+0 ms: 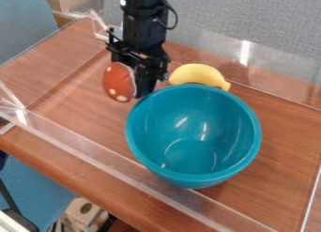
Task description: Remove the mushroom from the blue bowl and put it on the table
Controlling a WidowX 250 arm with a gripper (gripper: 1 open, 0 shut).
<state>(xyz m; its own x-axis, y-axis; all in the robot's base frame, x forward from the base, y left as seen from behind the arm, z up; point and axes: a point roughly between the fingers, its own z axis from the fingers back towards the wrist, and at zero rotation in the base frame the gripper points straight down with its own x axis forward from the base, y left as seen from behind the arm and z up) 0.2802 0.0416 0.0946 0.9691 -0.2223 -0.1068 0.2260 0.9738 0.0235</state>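
Mushroom [116,83]: clamped in my tool, outside the bowl, just past its upper-left rim and over bare bench. Whether it touches the wood I cannot tell.
Mushroom axis: roughly sideways. The reddish-brown cap faces left and toward the camera, and small cream spots show on it, including near its lower edge; the stem is not visible.
Tool [131,79]: pointing straight down, its dark fingers part-way closed around the mushroom, one on the right side of the cap and the other mostly hidden behind it.
Arm [145,20]: my black arm comes down from the top edge, directly above the tool.
Bowl [238,151]: teal-blue, glossy inside, nothing in it, sitting right of and nearer the camera than the mushroom. Its rim is near my tool without touching it.
Banana [201,76]: yellow toy lying on the bench behind the bowl, just right of my tool.
Bench [63,81]: reddish-brown wood grain.
Walls [75,137]: low clear acrylic around the bench edge.
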